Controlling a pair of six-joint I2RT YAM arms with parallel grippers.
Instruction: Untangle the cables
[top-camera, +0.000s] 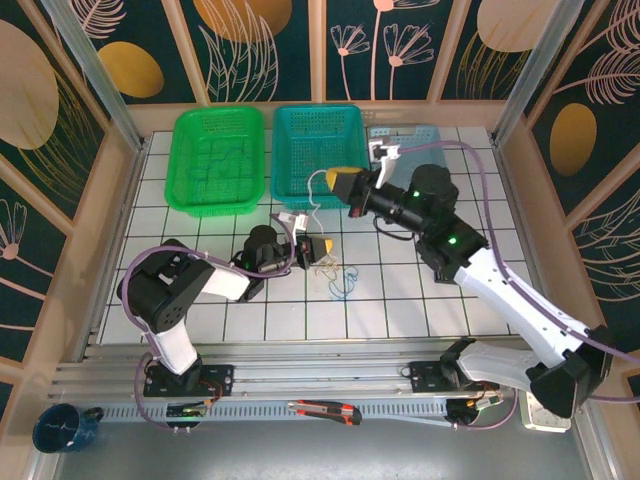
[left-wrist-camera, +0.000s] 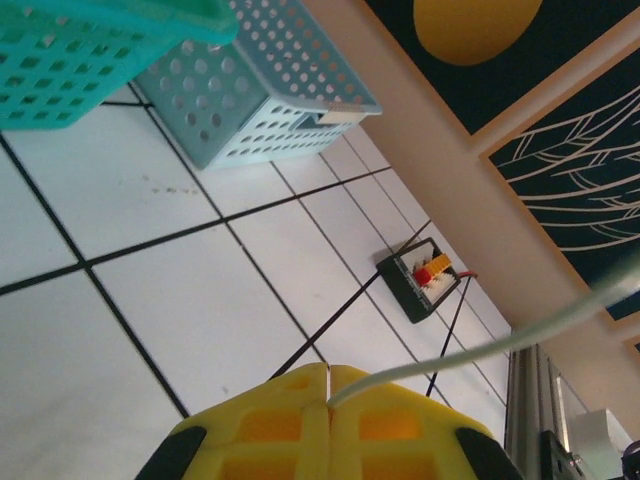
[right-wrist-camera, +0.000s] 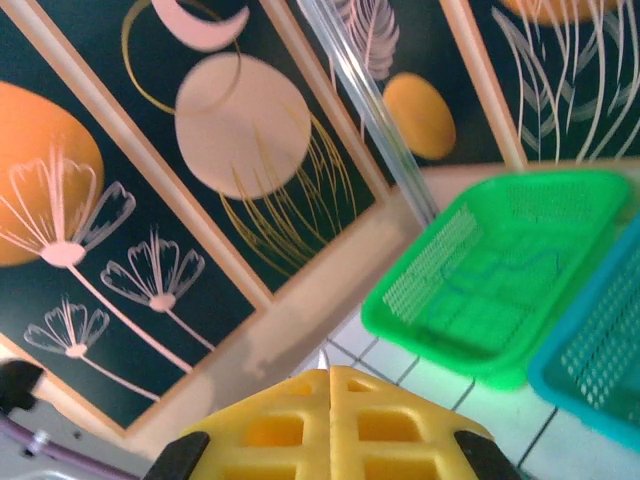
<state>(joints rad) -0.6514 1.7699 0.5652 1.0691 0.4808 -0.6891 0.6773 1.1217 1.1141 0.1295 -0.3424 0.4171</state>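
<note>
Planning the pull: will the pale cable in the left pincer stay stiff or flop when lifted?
Probably floppy: the pale cable curves away from the shut left pincer. Likely very light, being so thin. It might slip, pinched only at the tips.

A green basket (top-camera: 180, 165) sat far left beside a teal basket (top-camera: 285, 150); a blue mug (top-camera: 62, 428) stood near left.

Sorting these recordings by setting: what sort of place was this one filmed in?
Probably a purpose-built robot test cell, not a home: a white tiled tabletop fenced by aluminium posts, backed by printed floral wall panels.
</note>
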